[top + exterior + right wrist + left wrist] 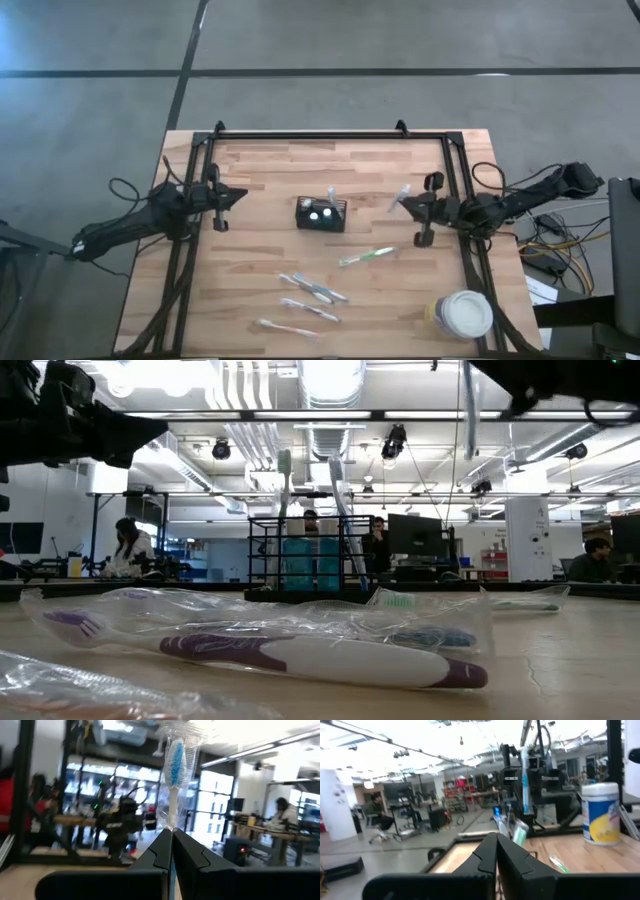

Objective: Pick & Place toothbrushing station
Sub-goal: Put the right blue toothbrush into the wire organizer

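Holding 1 wrapped toothbrush (pixel 172 770) in closed fingers, the right gripper (pixel 404 204) is hovering near the table's (pixel 250 290) right edge; the caddy (pixel 321 214) is sitting mid-table with 2 brushes inside. Left gripper (pixel 240 194) is waiting closed, empty. 5 brushes (pixel 310 290) are lying loose.

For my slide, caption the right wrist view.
Right tool shut on a wrapped blue-bristled toothbrush, held upright above the table.

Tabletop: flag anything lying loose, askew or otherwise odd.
Five wrapped toothbrushes lie scattered at mixed angles in front of the black caddy, not in it. The right claw is shut on another wrapped toothbrush. Nothing looks spilled or damaged.
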Robot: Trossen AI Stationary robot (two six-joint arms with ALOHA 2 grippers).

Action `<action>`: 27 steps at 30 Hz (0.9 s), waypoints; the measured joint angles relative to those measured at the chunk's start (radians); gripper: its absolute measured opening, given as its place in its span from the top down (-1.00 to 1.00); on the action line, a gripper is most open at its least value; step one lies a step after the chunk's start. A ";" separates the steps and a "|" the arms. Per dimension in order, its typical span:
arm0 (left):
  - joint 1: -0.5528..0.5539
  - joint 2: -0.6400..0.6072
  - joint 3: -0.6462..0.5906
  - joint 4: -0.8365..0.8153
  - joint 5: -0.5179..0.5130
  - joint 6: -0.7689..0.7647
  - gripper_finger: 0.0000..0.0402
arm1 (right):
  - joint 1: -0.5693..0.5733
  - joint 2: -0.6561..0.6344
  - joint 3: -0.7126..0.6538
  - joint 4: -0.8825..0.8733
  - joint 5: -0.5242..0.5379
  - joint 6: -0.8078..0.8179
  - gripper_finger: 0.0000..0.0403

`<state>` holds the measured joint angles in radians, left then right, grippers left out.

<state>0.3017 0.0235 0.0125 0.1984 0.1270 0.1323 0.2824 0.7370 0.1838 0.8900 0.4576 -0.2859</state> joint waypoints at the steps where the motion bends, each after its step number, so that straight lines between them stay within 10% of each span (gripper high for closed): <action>1: 0.000 0.000 -0.001 0.010 -0.002 0.005 0.94 | -0.024 0.006 0.043 -0.069 -0.042 0.001 0.96; 13: 0.000 0.000 -0.001 0.012 -0.009 0.016 0.94 | -0.358 0.308 0.335 -0.137 -0.505 0.093 0.96; 27: 0.000 0.000 -0.001 0.010 -0.010 0.000 0.94 | -0.394 0.743 0.370 0.224 -0.555 0.119 0.96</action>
<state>0.3019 0.0235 0.0115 0.2083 0.1175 0.1322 -0.1116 1.4804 0.5541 1.1138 -0.0971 -0.1665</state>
